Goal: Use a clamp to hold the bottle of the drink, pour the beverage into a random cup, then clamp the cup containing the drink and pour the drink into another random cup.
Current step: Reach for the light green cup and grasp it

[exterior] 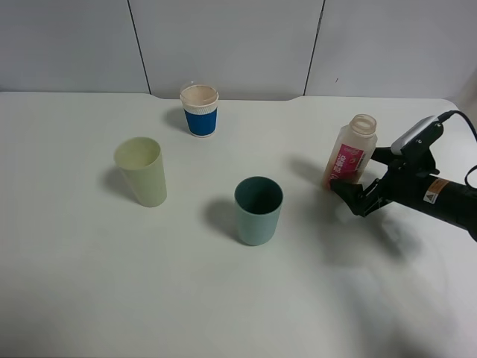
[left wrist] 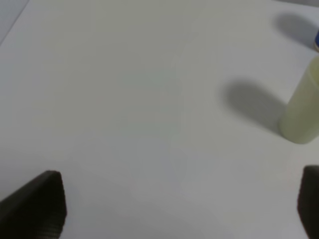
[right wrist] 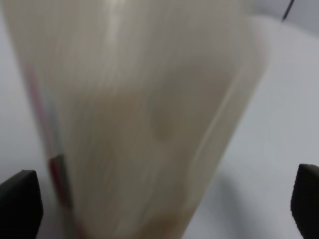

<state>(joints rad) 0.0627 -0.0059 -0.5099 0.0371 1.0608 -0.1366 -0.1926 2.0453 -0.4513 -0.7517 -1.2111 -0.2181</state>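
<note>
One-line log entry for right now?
right hand: open, jaws either side of translucent pink-labelled plastic bottle | left hand: open, empty | teal plastic tumbler: upright, untouched

- The high camera looks down at a slant across the table (exterior: 89, 298) toward the back wall (exterior: 223, 45), from well back.
- The left wrist camera faces the table fairly near; at its edge stands the pale green cup (left wrist: 301, 112), and the high view shows that cup (exterior: 141, 173) too.
- The right wrist camera sits very close to the bottle (right wrist: 139, 119), which fills its blurred picture; the high view shares this bottle (exterior: 349, 155).
</note>
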